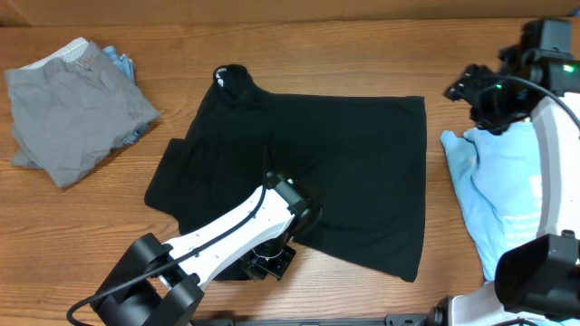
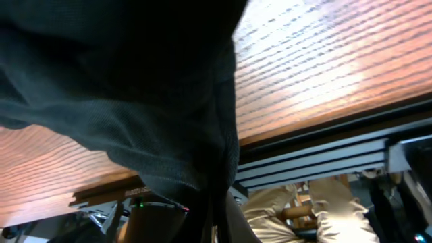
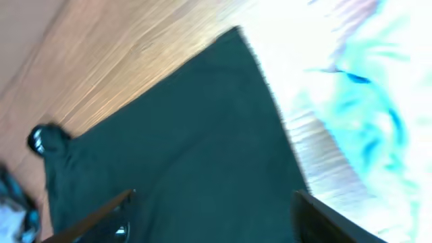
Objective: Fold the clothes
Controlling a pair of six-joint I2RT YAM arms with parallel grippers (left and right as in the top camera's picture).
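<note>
On the middle of the brown wooden surface [image 1: 362,63] lies the plain black short-sleeved T-shirt [image 1: 344,172]. It is spread mostly flat, and its collar with a tiny white label is turned to the far edge. At the near hem of this shirt the left gripper [image 1: 270,261] is closed and pinches the black cloth. In the left wrist view the cloth hangs directly before the camera. The right gripper [image 1: 478,91] hovers at the far right, over the upper end of the light-blue tee with white print [image 1: 494,195]. Its fingers [image 3: 101,216] stand wide apart and hold nothing. A crumpled grey garment [image 1: 72,113] rests at the far left, well apart from the black shirt.
</note>
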